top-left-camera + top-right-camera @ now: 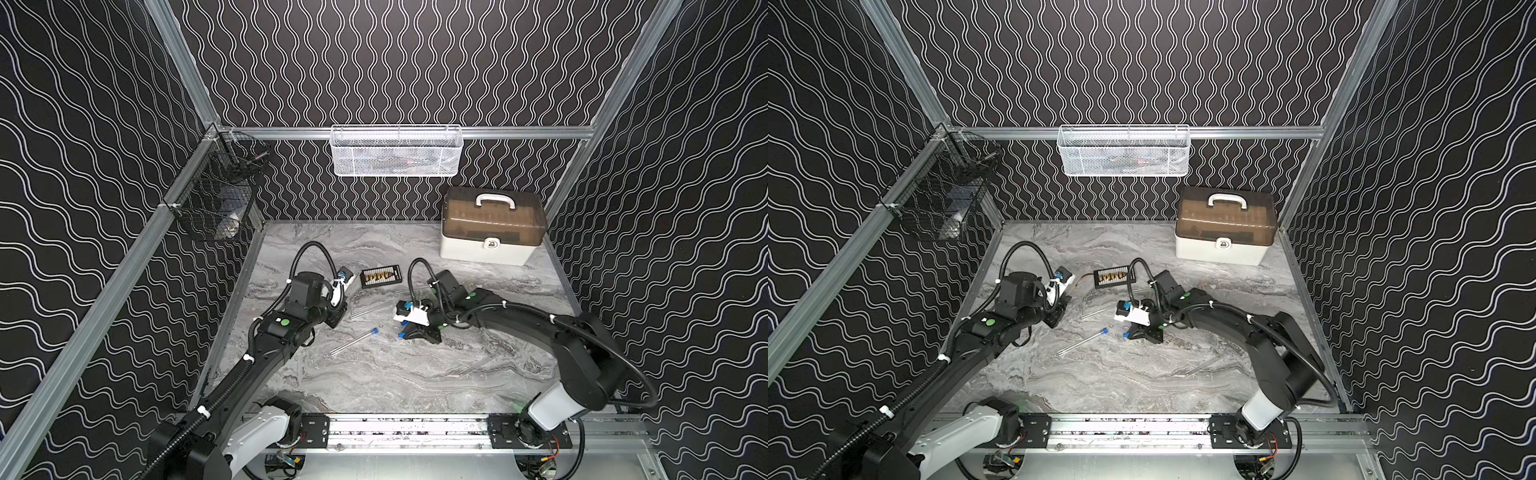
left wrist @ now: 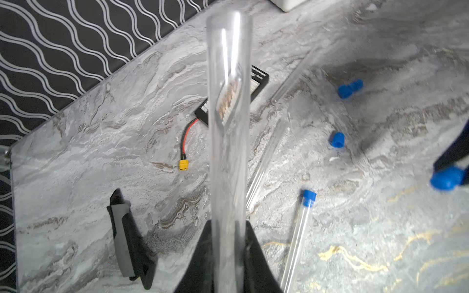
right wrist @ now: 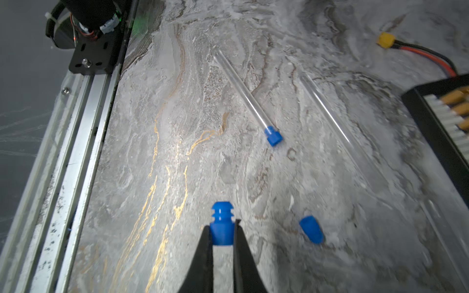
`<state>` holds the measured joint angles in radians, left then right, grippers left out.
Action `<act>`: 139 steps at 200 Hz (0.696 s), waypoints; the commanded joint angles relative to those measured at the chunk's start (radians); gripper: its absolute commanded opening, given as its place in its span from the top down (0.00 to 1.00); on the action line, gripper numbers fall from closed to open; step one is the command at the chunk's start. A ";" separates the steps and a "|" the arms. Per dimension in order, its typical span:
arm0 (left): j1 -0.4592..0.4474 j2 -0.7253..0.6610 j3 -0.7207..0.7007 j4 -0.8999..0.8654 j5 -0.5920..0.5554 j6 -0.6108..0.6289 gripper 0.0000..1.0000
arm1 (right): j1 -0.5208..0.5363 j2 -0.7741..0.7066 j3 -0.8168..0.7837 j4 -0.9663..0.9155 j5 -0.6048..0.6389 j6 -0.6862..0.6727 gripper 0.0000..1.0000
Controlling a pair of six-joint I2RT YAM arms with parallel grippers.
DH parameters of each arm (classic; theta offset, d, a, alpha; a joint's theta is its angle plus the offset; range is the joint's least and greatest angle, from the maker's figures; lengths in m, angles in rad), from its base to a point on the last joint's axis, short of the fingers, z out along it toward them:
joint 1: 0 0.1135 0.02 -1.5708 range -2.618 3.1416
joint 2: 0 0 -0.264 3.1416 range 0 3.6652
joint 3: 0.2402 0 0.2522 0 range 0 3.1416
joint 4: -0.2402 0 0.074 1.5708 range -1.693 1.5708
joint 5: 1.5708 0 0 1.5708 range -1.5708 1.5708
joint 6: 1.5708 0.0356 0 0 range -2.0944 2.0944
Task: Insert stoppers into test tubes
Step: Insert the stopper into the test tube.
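Observation:
My left gripper (image 2: 228, 228) is shut on a bare clear test tube (image 2: 228, 126) that sticks straight out from the jaws. In both top views the left gripper (image 1: 336, 321) is at the table's left-middle. My right gripper (image 3: 223, 224) is shut on a blue stopper (image 3: 222, 210), ribbed stem pointing outward, low over the table centre (image 1: 402, 334). Between the arms lies a tube (image 1: 353, 343) with a blue stopper (image 1: 374, 331) in it. Two bare tubes (image 2: 266, 162) (image 2: 291, 78) and loose stoppers (image 2: 350, 88) (image 2: 337, 139) lie nearby on the marble.
A black board with gold connectors (image 1: 380, 276) and its yellow connector (image 2: 183, 164) on a red wire lie behind the arms. A tool box (image 1: 492, 232) stands at the back right. Baskets (image 1: 395, 151) (image 1: 216, 199) hang on the walls. A metal rail (image 1: 415, 428) runs along the front.

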<state>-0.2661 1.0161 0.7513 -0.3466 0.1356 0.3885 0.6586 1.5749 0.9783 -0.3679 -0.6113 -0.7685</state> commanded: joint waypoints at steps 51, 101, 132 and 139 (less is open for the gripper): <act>-0.220 0.032 0.006 -0.166 -0.079 0.465 1.00 | -0.048 -0.114 0.012 -0.203 0.034 0.059 0.88; -0.366 0.095 -0.001 -0.101 -0.223 0.552 1.00 | -0.048 -0.116 0.051 -0.238 0.018 0.064 0.87; -0.401 0.132 0.003 -0.082 -0.253 0.581 1.00 | -0.047 -0.112 0.072 -0.227 -0.018 0.088 0.86; -0.407 0.140 0.005 -0.079 -0.258 0.583 1.00 | -0.046 -0.110 0.075 -0.217 -0.027 0.095 0.86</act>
<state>-0.6552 1.1355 0.7517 -0.4629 -0.0811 0.9104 0.6098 1.4624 1.0355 -0.5823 -0.5884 -0.6956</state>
